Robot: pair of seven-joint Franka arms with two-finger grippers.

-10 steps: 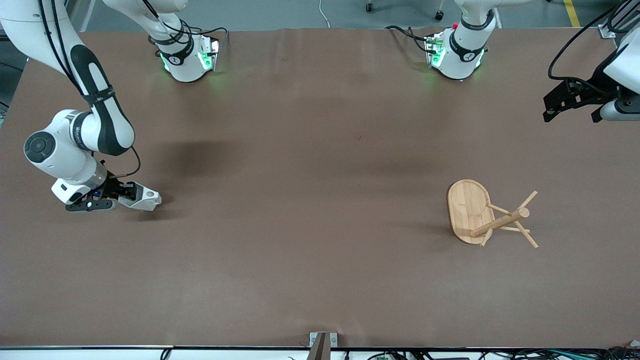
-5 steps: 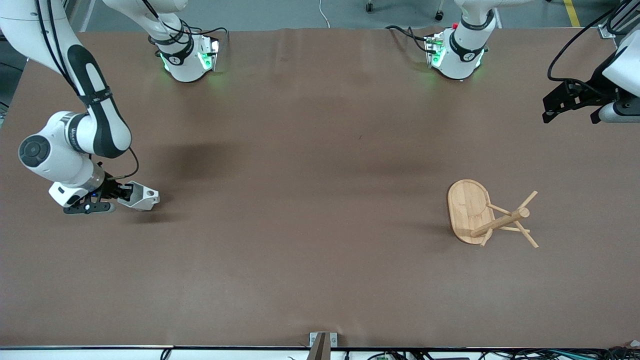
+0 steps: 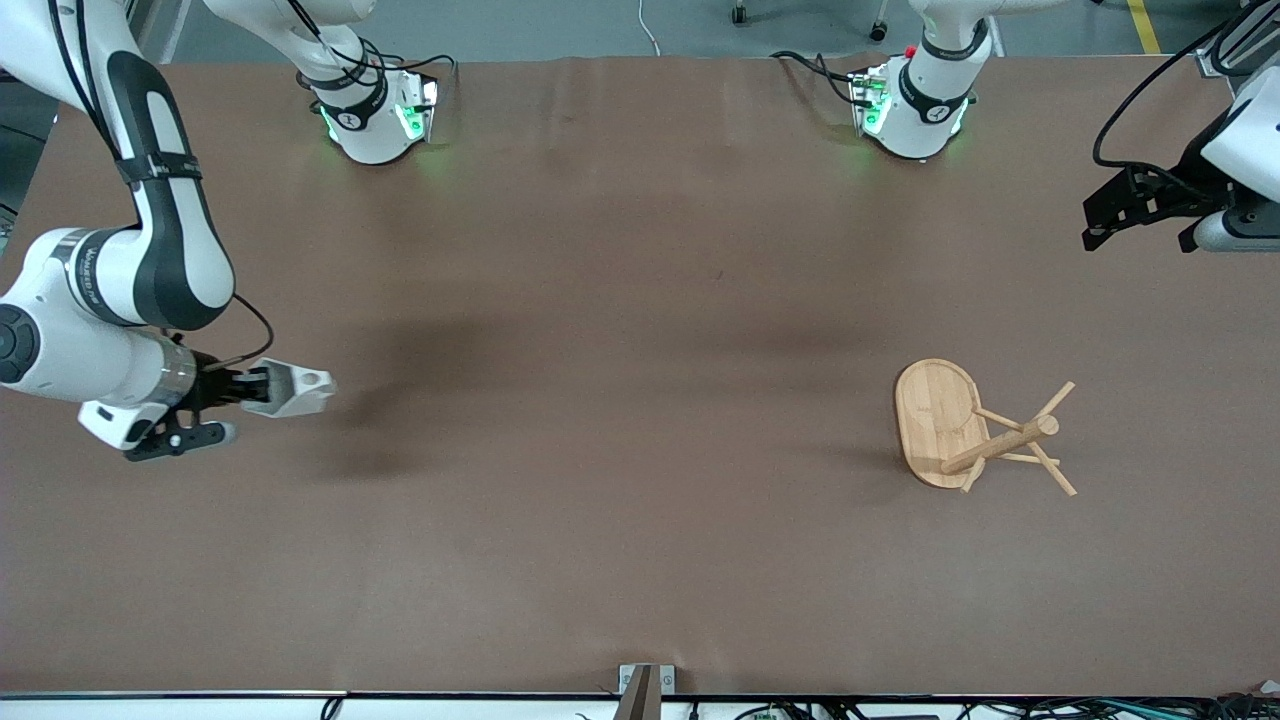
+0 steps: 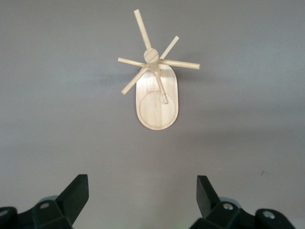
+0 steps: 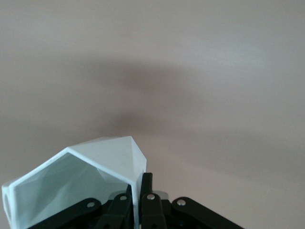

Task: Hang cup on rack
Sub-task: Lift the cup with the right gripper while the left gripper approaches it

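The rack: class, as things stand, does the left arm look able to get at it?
Probably yes. The left gripper hangs open and holds nothing, over the table's left-arm end, and its wrist view shows the rack with only bare table between. The cup is in the right gripper, well away.

A brown table (image 3: pixel 640 300) stands on grey floor (image 3: pixel 600 25).

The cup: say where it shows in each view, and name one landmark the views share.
Front view: the cup is held up in the right end effector, above the table at the right arm's end.
Left wrist view: not in it; only the rack shows.
Right wrist view: the cup fills the lower corner, its wall pinched between the fingers.
Shared landmark: the brown table.
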